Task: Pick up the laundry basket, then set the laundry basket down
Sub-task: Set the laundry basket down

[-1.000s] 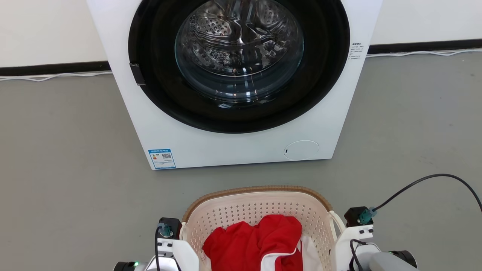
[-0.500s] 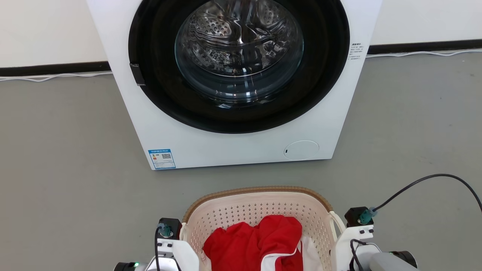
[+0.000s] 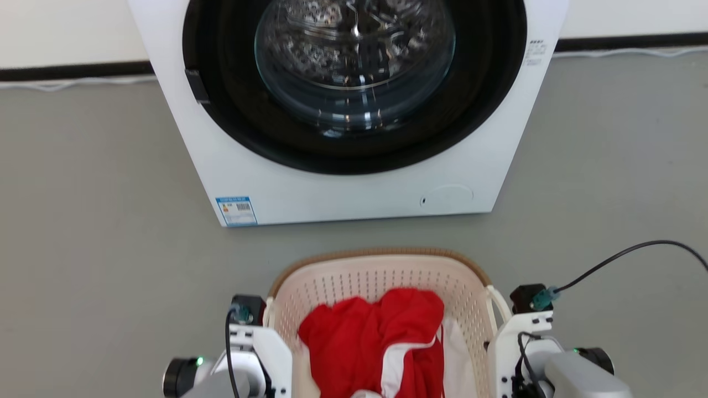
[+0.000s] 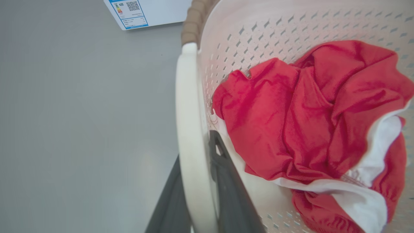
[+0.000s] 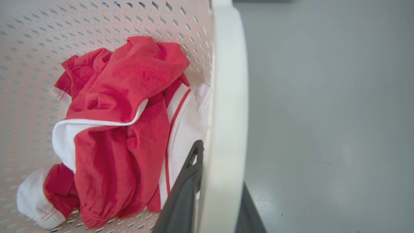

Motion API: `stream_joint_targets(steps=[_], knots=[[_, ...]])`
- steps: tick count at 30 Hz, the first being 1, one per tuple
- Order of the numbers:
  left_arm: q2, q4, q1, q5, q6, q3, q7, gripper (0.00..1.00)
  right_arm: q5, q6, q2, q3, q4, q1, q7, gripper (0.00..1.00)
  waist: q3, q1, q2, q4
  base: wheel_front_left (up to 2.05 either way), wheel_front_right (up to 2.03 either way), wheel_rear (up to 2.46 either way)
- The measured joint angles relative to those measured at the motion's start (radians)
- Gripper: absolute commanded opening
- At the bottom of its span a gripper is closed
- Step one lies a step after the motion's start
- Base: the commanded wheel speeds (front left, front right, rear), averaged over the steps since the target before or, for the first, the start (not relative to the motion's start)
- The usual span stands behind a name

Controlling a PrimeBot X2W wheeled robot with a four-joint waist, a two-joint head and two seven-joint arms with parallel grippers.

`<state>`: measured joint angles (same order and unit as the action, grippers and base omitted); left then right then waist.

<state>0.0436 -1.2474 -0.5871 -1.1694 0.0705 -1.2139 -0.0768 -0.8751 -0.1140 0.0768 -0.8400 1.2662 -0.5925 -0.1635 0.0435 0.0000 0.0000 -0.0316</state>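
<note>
The laundry basket (image 3: 381,275), cream with a brown woven rim, stands low in the head view, in front of the washing machine. A red and white garment (image 3: 376,337) lies inside it. In the left wrist view my left gripper (image 4: 195,149) is shut on the basket's white left loop handle (image 4: 189,106), one dark finger on each side. My right gripper (image 5: 221,165) is shut the same way on the right loop handle (image 5: 228,97). The head view shows both white wrist housings hugging the basket's sides. Whether its base touches the floor is hidden.
A white front-loading washing machine (image 3: 332,199) with a round dark door stands close ahead on the grey floor (image 3: 83,221). A black cable (image 3: 625,254) arcs off my right wrist. A dark skirting strip and a thin white cord run along the back wall.
The whole head picture has slid upward in the last half second, washing machine, basket and wrists together, so the camera has moved. Both grippers keep the same hold on the handles.
</note>
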Motion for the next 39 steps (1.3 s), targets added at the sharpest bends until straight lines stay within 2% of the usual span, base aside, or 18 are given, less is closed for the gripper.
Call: stream_joint_targets(steps=[9, 22, 31, 39], knots=[[-0.003, -0.01, -0.109, 0.001, 0.002, 0.001, -0.039, 0.0, -0.021, 0.0, 0.03, 0.001, -0.033, -0.068, 0.073, 0.0, 0.116, 0.0, 0.0, 0.003, 0.0, 0.0, 0.0], [-0.005, 0.041, -0.288, 0.009, 0.049, 0.002, -0.105, 0.0, -0.014, -0.001, 0.091, -0.01, -0.054, -0.228, 0.198, 0.0, 0.368, 0.0, 0.0, 0.014, 0.0, 0.0, 0.0], [-0.004, 0.1, -0.397, 0.009, 0.088, 0.002, -0.14, 0.0, -0.004, -0.002, 0.139, -0.028, -0.056, -0.347, 0.237, 0.0, 0.522, 0.0, 0.0, 0.042, 0.0, 0.0, 0.0], [0.001, 0.113, -0.481, 0.009, 0.098, 0.003, -0.17, 0.0, 0.007, -0.002, 0.157, -0.034, -0.058, -0.434, 0.271, 0.0, 0.654, 0.0, 0.0, 0.061, 0.0, 0.0, 0.0]])
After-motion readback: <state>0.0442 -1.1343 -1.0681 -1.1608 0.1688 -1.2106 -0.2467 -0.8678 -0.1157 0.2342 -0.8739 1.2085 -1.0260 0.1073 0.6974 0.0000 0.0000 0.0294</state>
